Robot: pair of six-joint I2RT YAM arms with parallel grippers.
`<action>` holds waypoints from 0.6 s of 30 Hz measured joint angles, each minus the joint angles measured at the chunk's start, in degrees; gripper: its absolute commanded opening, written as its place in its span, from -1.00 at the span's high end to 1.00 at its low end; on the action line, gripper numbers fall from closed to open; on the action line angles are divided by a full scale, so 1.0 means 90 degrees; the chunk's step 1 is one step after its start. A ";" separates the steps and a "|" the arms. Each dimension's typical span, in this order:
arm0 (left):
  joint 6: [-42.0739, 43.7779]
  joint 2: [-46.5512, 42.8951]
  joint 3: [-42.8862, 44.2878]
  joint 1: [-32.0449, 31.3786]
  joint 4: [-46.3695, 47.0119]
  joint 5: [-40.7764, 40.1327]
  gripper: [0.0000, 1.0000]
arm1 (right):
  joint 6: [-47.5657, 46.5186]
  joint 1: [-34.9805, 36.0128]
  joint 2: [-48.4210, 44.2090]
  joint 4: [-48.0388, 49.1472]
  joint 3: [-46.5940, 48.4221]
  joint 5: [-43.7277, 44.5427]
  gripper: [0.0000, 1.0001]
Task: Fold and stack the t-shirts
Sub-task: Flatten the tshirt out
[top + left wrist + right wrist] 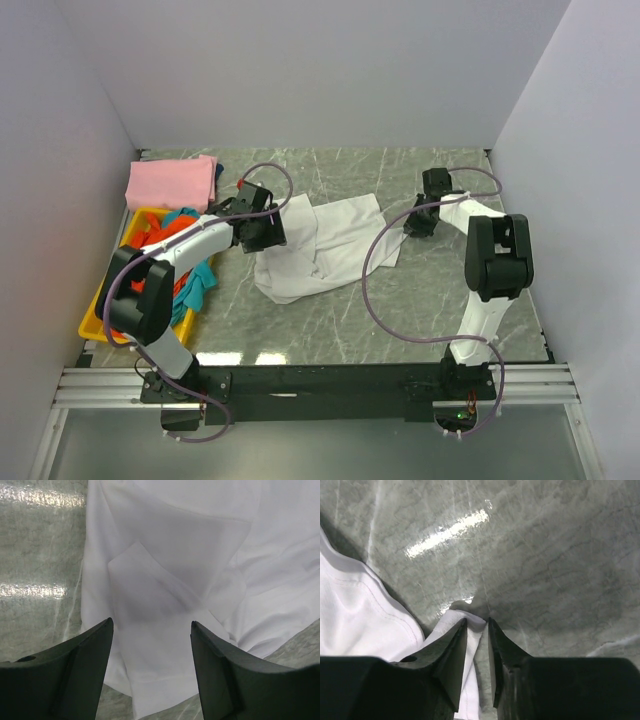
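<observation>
A white t-shirt (320, 245) lies crumpled and partly spread on the marbled table in the middle. My left gripper (268, 235) is open over its left side. In the left wrist view the white cloth (175, 555) fills the space between and beyond the gripper (151, 625), with nothing held. My right gripper (415, 225) is at the shirt's right edge. In the right wrist view it (477, 621) is closed to a narrow gap, still closing around a bunched edge of the white shirt (350, 620).
A folded pink t-shirt (172, 182) lies at the back left. A yellow tray (95, 310) at the left holds orange-red (160, 235) and teal (200, 280) shirts, the teal one hanging over its rim. White walls enclose three sides.
</observation>
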 measured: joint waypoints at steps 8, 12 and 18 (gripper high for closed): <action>0.0000 0.0027 0.0007 0.0000 0.0017 0.0022 -0.35 | -0.0056 0.0000 0.0231 -0.0029 0.0296 -0.0117 0.89; 0.0063 0.0228 0.0112 0.0000 0.0017 0.0017 -0.32 | -0.0075 0.0000 0.0238 -0.0073 0.0313 -0.0146 1.00; 0.0172 0.0792 0.0481 0.0000 0.0034 0.0027 -0.20 | -0.0083 -0.0012 -0.0046 -0.0231 0.0131 -0.0119 1.00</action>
